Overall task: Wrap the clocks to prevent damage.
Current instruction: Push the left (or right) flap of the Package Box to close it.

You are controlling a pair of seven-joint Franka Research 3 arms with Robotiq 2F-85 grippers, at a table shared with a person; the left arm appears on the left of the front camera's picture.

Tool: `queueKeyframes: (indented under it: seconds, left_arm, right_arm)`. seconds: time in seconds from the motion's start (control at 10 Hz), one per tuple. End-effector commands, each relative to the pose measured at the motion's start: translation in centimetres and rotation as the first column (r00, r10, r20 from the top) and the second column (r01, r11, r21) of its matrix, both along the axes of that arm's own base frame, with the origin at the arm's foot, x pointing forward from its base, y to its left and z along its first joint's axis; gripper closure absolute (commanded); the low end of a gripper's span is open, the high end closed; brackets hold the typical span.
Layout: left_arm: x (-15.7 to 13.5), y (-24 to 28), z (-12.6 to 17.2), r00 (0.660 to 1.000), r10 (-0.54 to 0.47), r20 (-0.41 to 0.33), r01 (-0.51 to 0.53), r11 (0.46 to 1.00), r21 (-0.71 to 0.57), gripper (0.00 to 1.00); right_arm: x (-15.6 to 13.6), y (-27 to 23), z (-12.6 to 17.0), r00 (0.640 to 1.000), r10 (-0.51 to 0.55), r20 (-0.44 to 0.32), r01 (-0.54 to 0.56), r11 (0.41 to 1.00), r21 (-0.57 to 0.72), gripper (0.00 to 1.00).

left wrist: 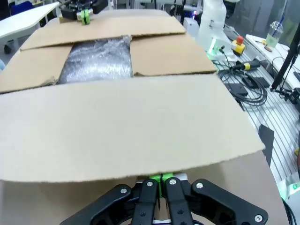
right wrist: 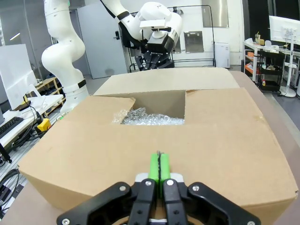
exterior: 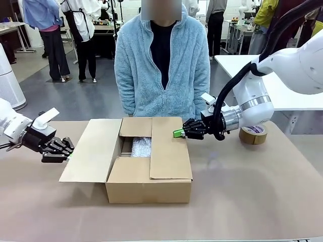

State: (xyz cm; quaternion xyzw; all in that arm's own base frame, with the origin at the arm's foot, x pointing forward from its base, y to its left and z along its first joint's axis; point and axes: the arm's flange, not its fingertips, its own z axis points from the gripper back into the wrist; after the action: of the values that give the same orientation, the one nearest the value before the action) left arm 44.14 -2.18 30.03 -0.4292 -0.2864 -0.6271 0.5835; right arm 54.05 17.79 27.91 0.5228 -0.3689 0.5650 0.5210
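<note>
The clocks show as a whitish-grey bubble-wrap bundle (exterior: 141,146) inside the brown cardboard box (exterior: 149,189), seen through the gap between the flaps. My right gripper (exterior: 177,133) is shut, its green pads together at the outer side of the folded-down right flap (exterior: 169,146). In the right wrist view the shut gripper (right wrist: 159,168) lies on that flap, with the bundle (right wrist: 150,117) beyond it. My left gripper (exterior: 68,151) is shut at the outer edge of the spread left flap (exterior: 91,148). Its tips (left wrist: 161,179) sit just under that flap's edge (left wrist: 122,126), and the bundle (left wrist: 98,58) lies past it.
A brown tape roll (exterior: 253,134) lies on the table (exterior: 242,201) right of the box, behind my right wrist. A person in a light blue fleece (exterior: 161,65) stands at the far side, hands out of sight. The near and far short flaps are folded inward.
</note>
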Motion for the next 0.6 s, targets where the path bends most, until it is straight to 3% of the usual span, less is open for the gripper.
queueKeyframes:
  seconds: [0.0, 0.5]
  left_arm:
    - [0.9, -0.1, 0.4, 1.000, -0.012, 0.003, 0.012, 0.995, -0.101, 1.00]
    - [1.0, -3.2, 2.0, 1.000, -0.019, 0.019, 0.023, 0.975, -0.222, 1.00]
  right_arm:
    - [-0.1, 0.1, -0.2, 1.000, -0.019, 0.007, 0.020, 1.000, -0.017, 0.99]
    - [-0.1, 0.1, -0.2, 1.000, -0.019, 0.007, 0.020, 1.000, -0.017, 0.99]
